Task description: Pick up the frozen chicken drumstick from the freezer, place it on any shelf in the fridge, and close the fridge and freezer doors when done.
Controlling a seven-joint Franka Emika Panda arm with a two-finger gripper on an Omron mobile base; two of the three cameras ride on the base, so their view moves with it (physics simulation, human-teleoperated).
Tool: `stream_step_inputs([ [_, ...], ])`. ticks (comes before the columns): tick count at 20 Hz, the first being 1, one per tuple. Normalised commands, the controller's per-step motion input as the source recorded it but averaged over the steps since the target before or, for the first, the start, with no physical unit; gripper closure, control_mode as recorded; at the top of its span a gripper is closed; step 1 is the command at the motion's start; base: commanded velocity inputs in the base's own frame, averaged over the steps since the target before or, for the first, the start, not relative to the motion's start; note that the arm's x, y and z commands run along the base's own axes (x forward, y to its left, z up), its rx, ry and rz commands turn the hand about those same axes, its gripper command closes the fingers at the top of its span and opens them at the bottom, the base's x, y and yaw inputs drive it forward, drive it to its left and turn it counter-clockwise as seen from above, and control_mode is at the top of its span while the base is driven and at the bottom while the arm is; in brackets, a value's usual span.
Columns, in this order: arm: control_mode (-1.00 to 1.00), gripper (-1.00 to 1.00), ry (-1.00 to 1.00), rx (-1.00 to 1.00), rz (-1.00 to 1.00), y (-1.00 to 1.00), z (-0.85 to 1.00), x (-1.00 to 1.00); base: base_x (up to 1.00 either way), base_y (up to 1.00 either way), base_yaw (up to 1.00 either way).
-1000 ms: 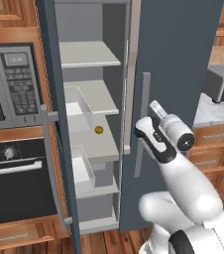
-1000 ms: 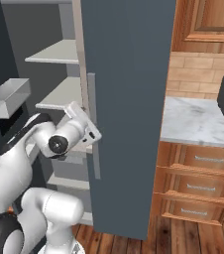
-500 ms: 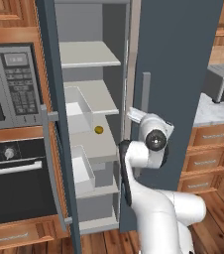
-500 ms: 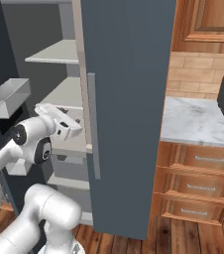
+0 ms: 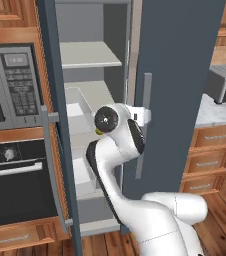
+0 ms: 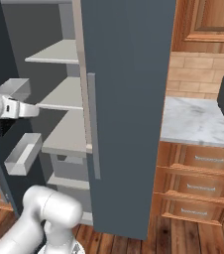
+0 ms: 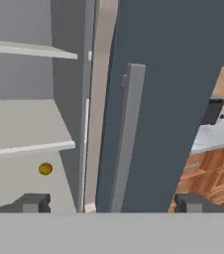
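The freezer [image 5: 92, 100] stands open, its slate-blue door [image 5: 55, 150] edge-on at the left, with pale grey shelves [image 7: 20, 119] inside. The frozen chicken drumstick is out of view. The fridge door [image 5: 180, 75] at the right is shut, and its grey bar handle [image 7: 129, 139] runs upright. My gripper [image 7: 111, 203] is open, well back from that handle, with nothing between the fingertips [image 7: 32, 202]. In the left base view the gripper [image 5: 144, 116] [image 6: 34, 110] sits level with the handle's upper part, at the freezer's right edge.
A small yellow ball [image 7: 45, 169] lies on a lower freezer shelf. Clear bins [image 6: 22, 154] hang on the freezer door. A microwave [image 5: 12, 85] and black oven [image 5: 15, 175] are at the left. A marble counter [image 6: 198, 124] with a toaster [image 5: 225, 82] is at the right.
The arm has swung left from in front of the fridge door, so its elbow now stands before the freezer opening. The hand has moved away from the fridge handle, jaws still open.
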Motion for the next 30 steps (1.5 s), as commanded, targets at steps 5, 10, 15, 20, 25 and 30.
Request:
stream_step_inputs([
  [5,-1.00,-1.00,-0.08,-0.25,0.15,0.86,-0.08,-0.93,0.00,0.00,0.00],
  [10,-1.00,-1.00,-0.04,-0.27,0.11,1.00,0.00,-0.74,0.00,0.00,0.00],
  [15,-1.00,-1.00,0.00,-0.25,0.03,1.00,0.00,-0.13,0.00,0.00,0.00],
  [20,-1.00,-1.00,0.00,-0.21,-0.02,1.00,0.00,0.13,0.00,0.00,0.00],
  [25,-1.00,-1.00,0.00,-0.21,-0.06,0.97,0.00,0.23,0.00,0.00,0.00],
  [30,-1.00,-1.00,0.08,-0.20,-0.11,0.77,-0.12,0.67,0.00,0.00,0.00],
])
